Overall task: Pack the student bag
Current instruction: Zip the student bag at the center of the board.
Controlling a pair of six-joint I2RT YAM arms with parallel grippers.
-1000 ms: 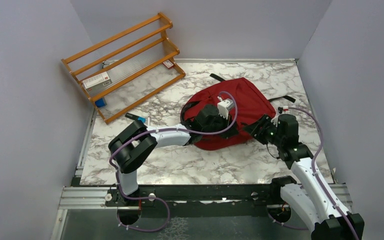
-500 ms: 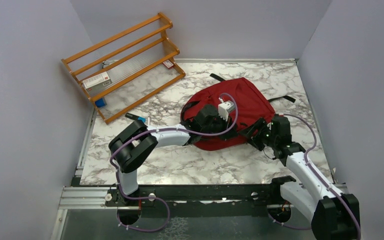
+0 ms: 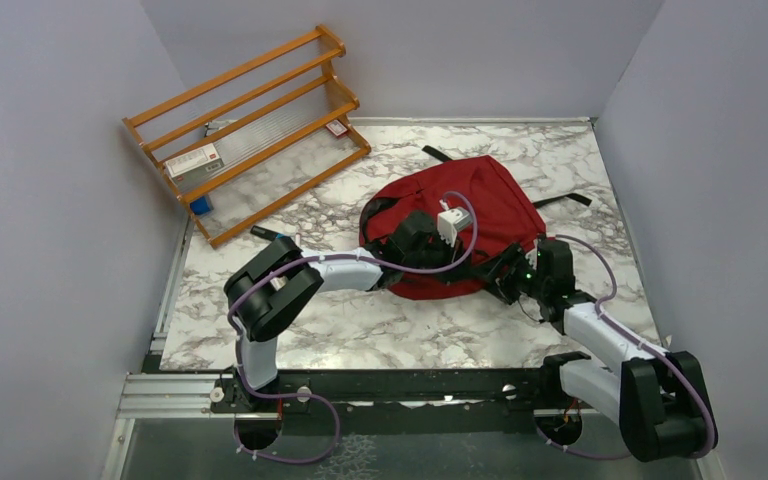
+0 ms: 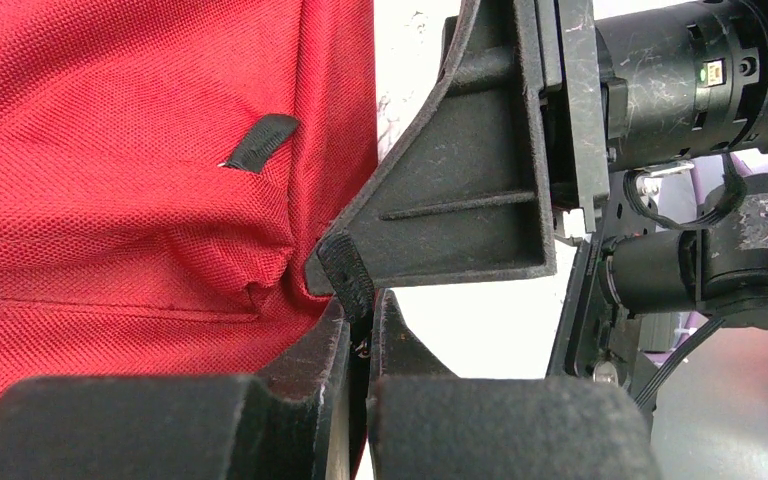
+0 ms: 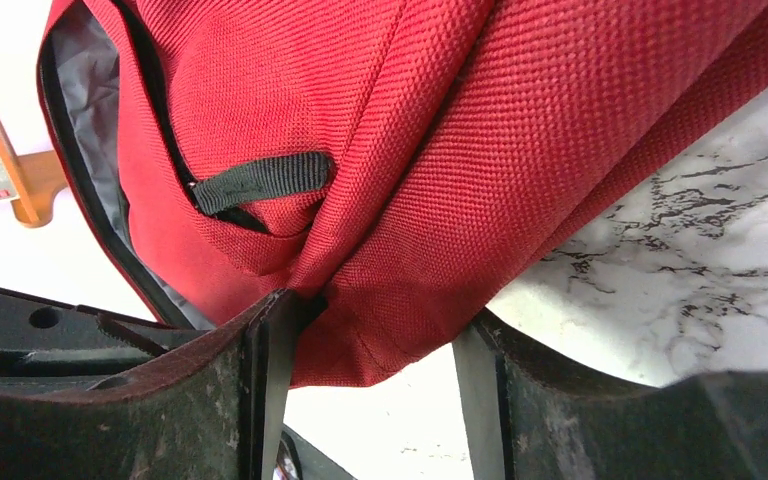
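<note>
**Both grippers at the near-right edge of the red bag**

The student bag (image 3: 495,200) lies flat on the marble table (image 3: 380,325), right of centre, with black straps trailing out at its far and right sides. Its open mouth faces left, and the right wrist view shows a strip of grey lining (image 5: 80,120) inside the black zipper trim.

The right gripper (image 5: 372,322) reaches in low from the right at the bag's near edge. Its 2 fingers stand apart with a thick fold of red fabric bunched between them, the cloth touching the left one, but it is not yet pinching the bag. A black webbing loop (image 5: 260,178) lies on the fabric just above that fold.

The left arm stretches across the table from the left, its wrist over the bag's near half. The left gripper (image 4: 365,312) has its fingers pressed together, with a strip of black webbing between them. A small glint sits on that strip, and I cannot tell what it is. The fingertips touch the tip of 1 right-gripper finger, right against the edge of the red cloth. A short black tab (image 4: 260,143) shows on the fabric above.

A wooden rack (image 3: 250,120) lies tilted in the far-left corner, well apart from the bag, with a few small items on it.
</note>
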